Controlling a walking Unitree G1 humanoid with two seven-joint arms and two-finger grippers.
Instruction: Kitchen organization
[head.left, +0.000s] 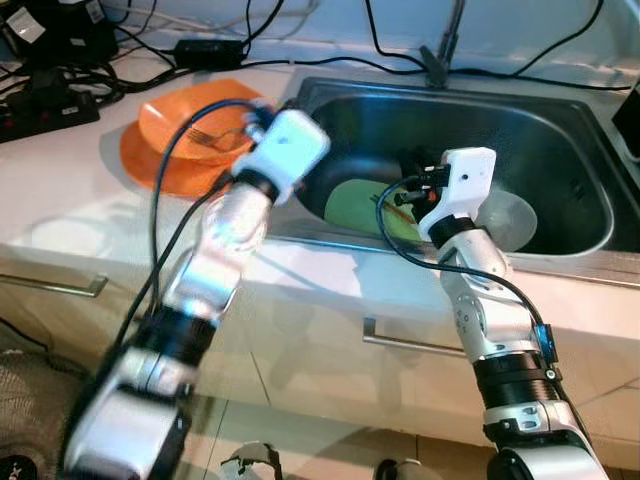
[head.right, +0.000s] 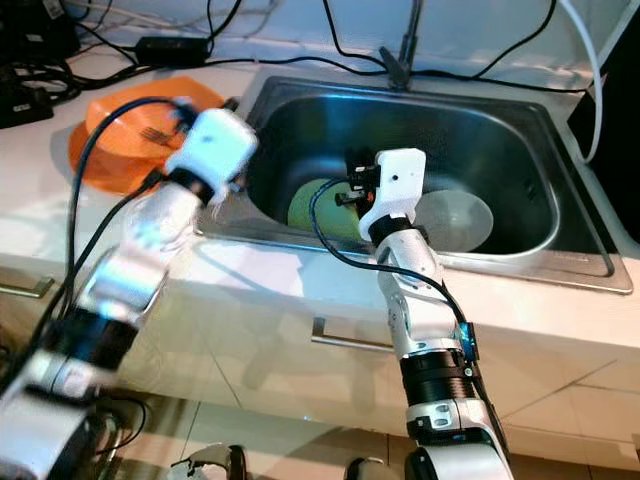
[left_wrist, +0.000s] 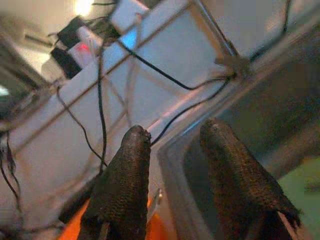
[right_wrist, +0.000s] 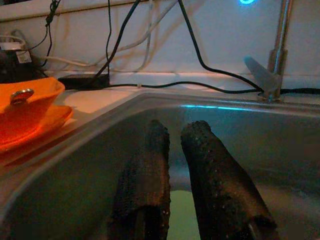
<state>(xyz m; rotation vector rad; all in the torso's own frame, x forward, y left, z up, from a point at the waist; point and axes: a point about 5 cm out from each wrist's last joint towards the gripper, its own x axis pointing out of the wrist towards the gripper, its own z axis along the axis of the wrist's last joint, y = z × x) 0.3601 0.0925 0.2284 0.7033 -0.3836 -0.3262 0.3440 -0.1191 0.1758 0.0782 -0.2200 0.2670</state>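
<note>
Right gripper (right_wrist: 172, 150), fingers nearly together and empty, hangs above the green plate (head.left: 362, 205): probably light, rigid, slick; grip its rim.

The two eye views look forward and down from the robot's head onto a counter (head.left: 70, 190) with a steel sink (head.left: 560, 160), both arms reaching up into the picture from below. The right eye sits slightly to the side, so the sink lies more central there; otherwise both share the sink, the orange dishes (head.right: 120, 130) and the back wall's cables.

The left wrist view looks close along its two fingers (left_wrist: 125, 185), tilted, across the sink's rim toward the wall and cables.

The right wrist view sits low above the sink, facing the back wall and tap (right_wrist: 277, 45) along its fingers (right_wrist: 215, 180). It shares the orange dishes and the tap with the eye views.
</note>
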